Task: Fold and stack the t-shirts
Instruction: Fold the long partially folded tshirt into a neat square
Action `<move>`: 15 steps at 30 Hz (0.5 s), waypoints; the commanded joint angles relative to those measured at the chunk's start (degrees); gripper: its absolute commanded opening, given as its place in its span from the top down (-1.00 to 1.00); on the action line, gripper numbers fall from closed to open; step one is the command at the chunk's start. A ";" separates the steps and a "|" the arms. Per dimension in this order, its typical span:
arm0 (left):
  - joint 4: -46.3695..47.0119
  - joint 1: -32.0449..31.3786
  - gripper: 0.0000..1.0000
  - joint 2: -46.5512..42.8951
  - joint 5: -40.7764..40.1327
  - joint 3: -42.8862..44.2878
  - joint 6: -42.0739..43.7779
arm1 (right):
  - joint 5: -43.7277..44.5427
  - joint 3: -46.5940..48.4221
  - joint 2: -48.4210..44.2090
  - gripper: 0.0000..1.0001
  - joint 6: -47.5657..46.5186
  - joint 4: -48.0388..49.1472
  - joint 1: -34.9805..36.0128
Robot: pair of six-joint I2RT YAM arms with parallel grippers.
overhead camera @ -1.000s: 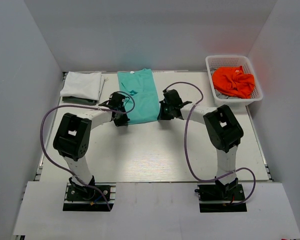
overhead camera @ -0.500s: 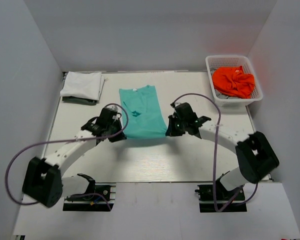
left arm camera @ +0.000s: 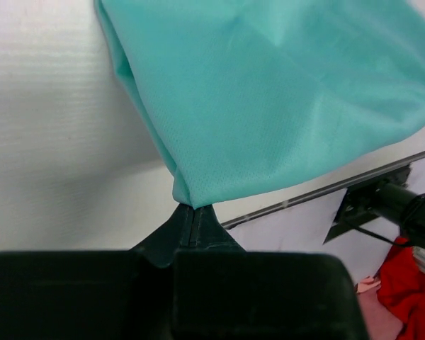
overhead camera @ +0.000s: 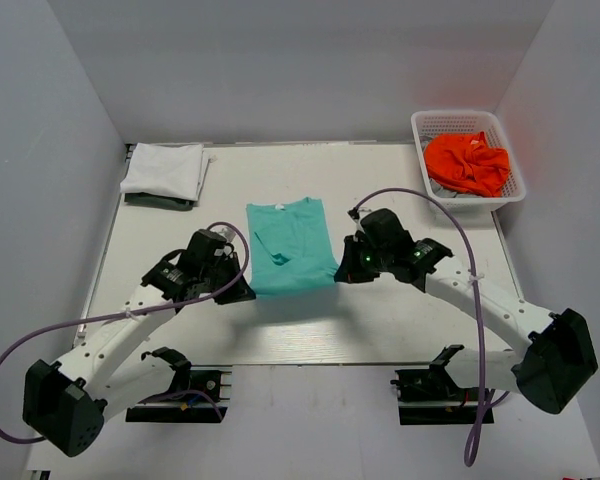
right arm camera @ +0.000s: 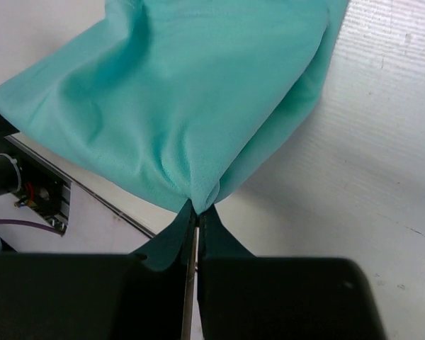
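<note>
Our left gripper [left arm camera: 193, 211] has its jaws pinched together on the near left corner of the teal t-shirt [overhead camera: 292, 250]. Our right gripper [right arm camera: 197, 212] is closed just as tightly on the near right corner. In both wrist views the cloth gathers straight into the fingertips with no gap showing. From those two grips the shirt runs away from us across the middle of the table [overhead camera: 380, 320], already narrowed into a long panel with its collar at the far end. The near hem seems raised a little.

We judge that we are partway through folding this shirt, at the crosswise fold. The next move calls for both arms to lift and carry the hem toward the collar together, level and evenly spaced so the panel does not skew, before we let go.

Far left, the white t-shirt [overhead camera: 165, 168] lies folded on the dark one [overhead camera: 155, 201], where the teal shirt should go next. The orange t-shirt [overhead camera: 467, 163] sits crumpled in the basket [overhead camera: 435, 124] at far right
</note>
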 commanded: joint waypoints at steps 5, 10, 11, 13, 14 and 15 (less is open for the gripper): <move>-0.23 -0.11 1.00 0.79 -4.34 7.03 -0.78 | 6.43 10.68 2.42 1.00 1.53 -6.95 -0.47; 0.29 -0.11 1.00 2.90 -13.11 11.34 -2.09 | 10.40 16.04 6.28 1.00 3.12 -7.14 -1.18; -0.40 0.77 1.00 3.60 -15.30 12.91 -2.10 | 11.19 16.92 6.81 1.00 3.12 -7.40 -1.44; -0.41 0.77 1.00 5.27 -17.34 14.42 -1.57 | 11.63 20.26 8.83 1.00 2.15 -7.48 -2.05; -0.41 0.77 1.00 6.15 -18.13 15.99 -1.57 | 11.81 21.14 9.53 1.00 1.80 -7.57 -2.32; -0.41 0.77 1.00 7.11 -18.75 16.70 -0.88 | 11.90 23.76 11.11 1.00 1.19 -7.92 -2.84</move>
